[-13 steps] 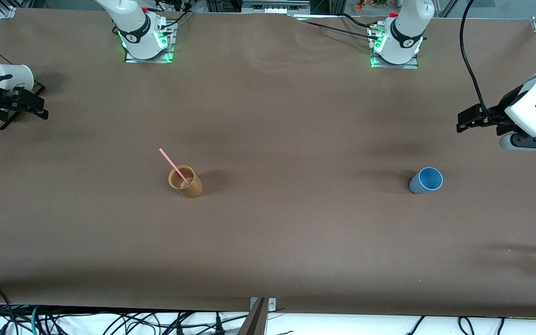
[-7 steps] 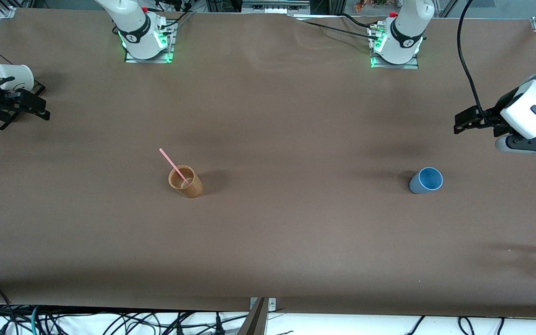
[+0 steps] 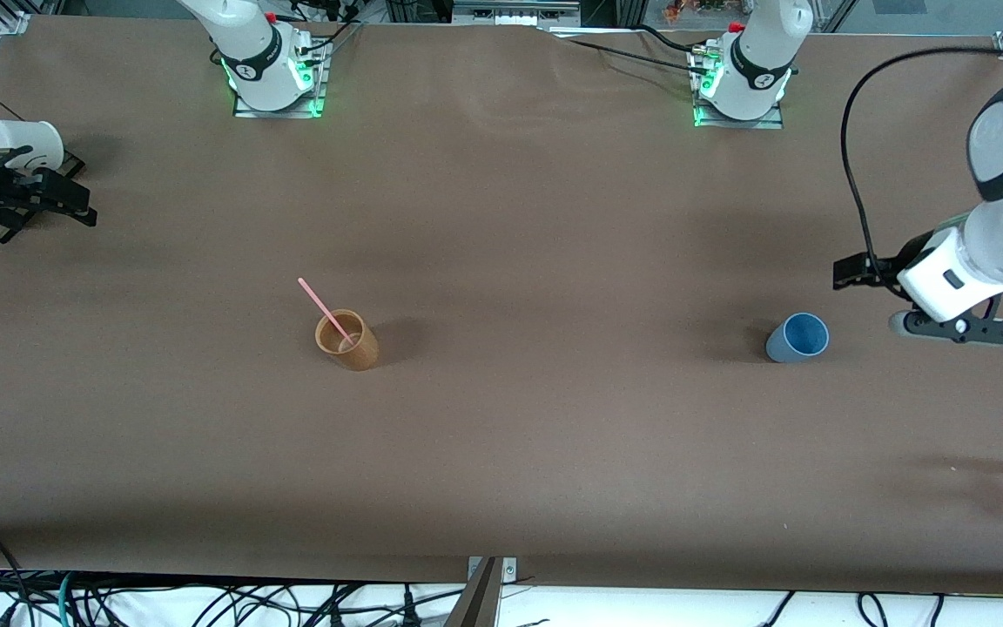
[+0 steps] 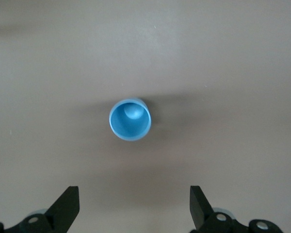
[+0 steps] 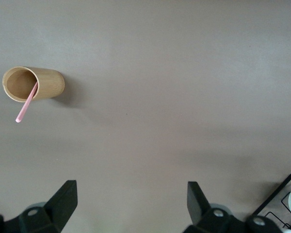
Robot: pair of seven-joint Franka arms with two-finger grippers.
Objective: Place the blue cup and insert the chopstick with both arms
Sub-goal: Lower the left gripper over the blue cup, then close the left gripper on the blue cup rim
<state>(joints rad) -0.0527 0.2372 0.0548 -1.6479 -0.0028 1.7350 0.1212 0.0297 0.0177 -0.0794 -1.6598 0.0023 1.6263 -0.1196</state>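
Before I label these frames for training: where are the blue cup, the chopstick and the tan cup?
blue cup (image 3: 796, 339), front view, on its outer wall.
chopstick (image 3: 319, 302), front view, on the shaft above the tan cup's rim.
tan cup (image 5: 49, 85), right wrist view, on its side wall.

Blue cup (image 3: 797, 338), pink chopstick (image 3: 324, 310), tan cup (image 3: 347, 340), brown table (image 3: 554, 261).

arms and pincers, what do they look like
Both arms are white with black joint bands, on bases lit green. The left arm carries a looping black cable and a dark grey cap. The left pincer and right pincer are black, with two flat tapered fingers.
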